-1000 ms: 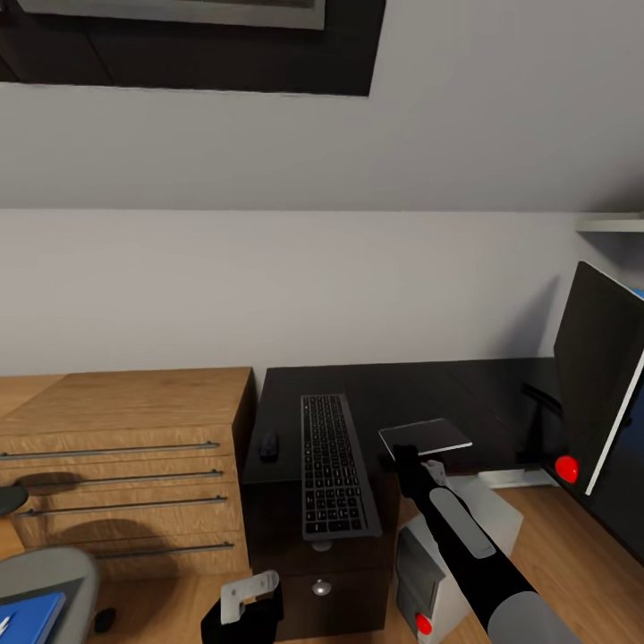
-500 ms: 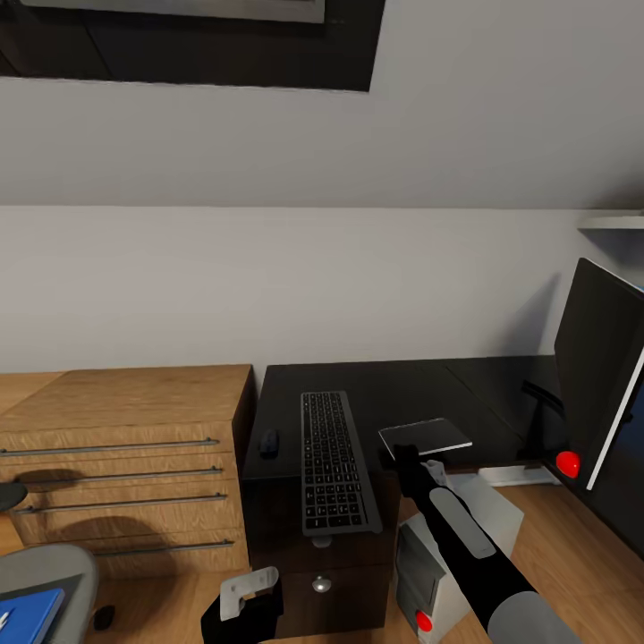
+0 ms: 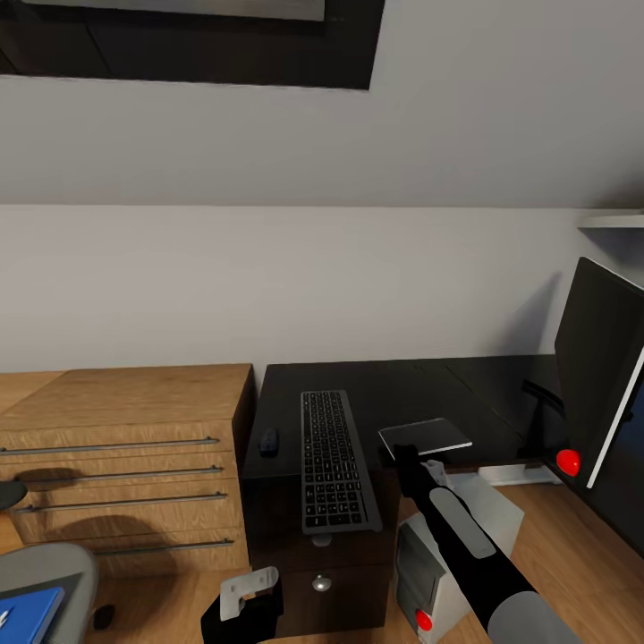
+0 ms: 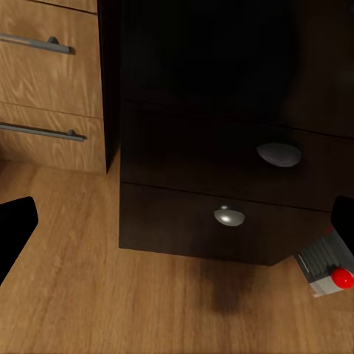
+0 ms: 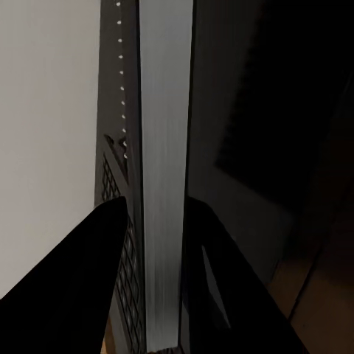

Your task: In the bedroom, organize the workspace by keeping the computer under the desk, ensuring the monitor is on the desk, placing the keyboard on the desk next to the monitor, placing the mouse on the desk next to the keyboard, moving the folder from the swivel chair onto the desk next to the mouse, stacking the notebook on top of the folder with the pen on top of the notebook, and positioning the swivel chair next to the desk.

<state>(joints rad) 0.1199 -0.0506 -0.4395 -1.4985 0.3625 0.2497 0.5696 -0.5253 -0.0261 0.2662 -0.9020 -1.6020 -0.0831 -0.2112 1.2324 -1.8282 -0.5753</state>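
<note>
The black desk point(image 3: 394, 394) stands by a white wall. On it lie the keyboard point(image 3: 333, 462) and mouse point(image 3: 268, 441). The right gripper point(image 3: 410, 453) pinches the grey notebook point(image 3: 425, 437) over the desk. The left gripper point(image 3: 246, 597) hangs low, jaws apart.

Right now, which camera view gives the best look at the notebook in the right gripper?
The head view: the notebook shows as a flat grey rectangle held over the desk by the right gripper. The right wrist view shows the notebook edge-on between the fingers.
</note>
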